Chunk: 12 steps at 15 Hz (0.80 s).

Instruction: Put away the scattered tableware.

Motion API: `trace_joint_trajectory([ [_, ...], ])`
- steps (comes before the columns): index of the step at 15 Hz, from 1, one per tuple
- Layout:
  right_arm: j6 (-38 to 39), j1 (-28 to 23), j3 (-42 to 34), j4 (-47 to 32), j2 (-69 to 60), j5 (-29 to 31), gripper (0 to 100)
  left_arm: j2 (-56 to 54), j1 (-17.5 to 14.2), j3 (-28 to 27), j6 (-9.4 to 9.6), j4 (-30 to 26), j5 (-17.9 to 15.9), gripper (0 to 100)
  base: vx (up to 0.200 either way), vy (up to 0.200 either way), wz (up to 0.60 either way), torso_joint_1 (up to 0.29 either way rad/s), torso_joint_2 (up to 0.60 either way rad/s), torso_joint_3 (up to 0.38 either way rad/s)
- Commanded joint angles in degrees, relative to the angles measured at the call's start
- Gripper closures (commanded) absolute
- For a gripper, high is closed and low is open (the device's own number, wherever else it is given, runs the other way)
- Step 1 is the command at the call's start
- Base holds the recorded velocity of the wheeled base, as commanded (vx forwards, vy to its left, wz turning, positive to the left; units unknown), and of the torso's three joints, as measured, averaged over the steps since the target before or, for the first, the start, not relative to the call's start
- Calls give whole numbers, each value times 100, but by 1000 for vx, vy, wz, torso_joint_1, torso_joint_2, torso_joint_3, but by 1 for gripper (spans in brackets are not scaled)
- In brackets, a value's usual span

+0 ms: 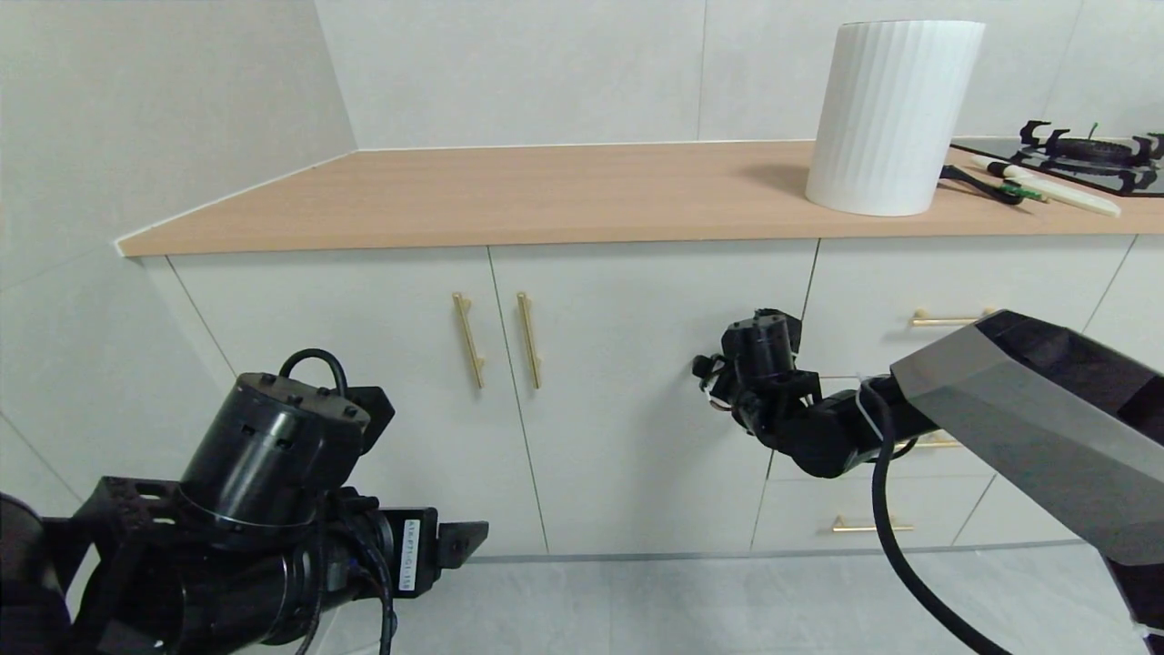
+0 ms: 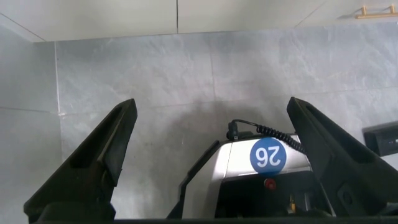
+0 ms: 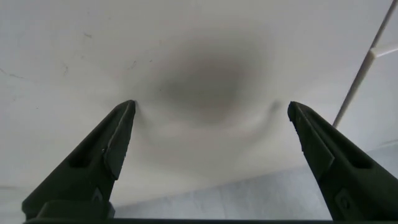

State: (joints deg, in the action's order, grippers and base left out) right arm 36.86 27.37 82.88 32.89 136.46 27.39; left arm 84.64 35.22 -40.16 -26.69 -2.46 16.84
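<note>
My left fingers (image 2: 102, 158) are hanging released, low over the floor tiles (image 2: 155, 68), grasping nothing. My right fingers (image 3: 99, 155) are likewise spread wide and bare, facing the pale cupboard door (image 1: 637, 391) below the bench (image 1: 546, 196) and sitting very near its surface. Up on the bench the white ribbed canister (image 1: 891, 118) is standing upright. The scattered tableware (image 1: 1046, 186), a few long utensils, is lying just beside it, next to the hob (image 1: 1091, 155). I am judging this as only the start: nothing is being carried. The next move is calling for my right arm to rise clear of the bench edge and reach past the canister to the utensils.
</note>
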Motion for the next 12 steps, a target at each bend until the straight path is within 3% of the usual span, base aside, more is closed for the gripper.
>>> trace_joint_trajectory([
  [1,5,-30,52,7,56,21,0,9,3,-1,-3,0,4,0,0,0,0,0,0,0],
  [3,14,-21,8,-11,-41,-6,0,0,3,-1,-3,0,4,0,0,0,0,0,0,0],
  [6,23,155,-1468,-19,-1350,-1438,0,0,3,8,-3,9,4,0,0,0,0,0,0,0],
  [8,-329,155,-2549,-169,-2352,-3012,0,-18,3,8,-3,9,4,0,0,0,0,0,0,0],
  [12,-733,146,-2857,-424,-2765,-3170,0,-79,-6,8,-3,9,13,0,0,0,0,0,0,0],
])
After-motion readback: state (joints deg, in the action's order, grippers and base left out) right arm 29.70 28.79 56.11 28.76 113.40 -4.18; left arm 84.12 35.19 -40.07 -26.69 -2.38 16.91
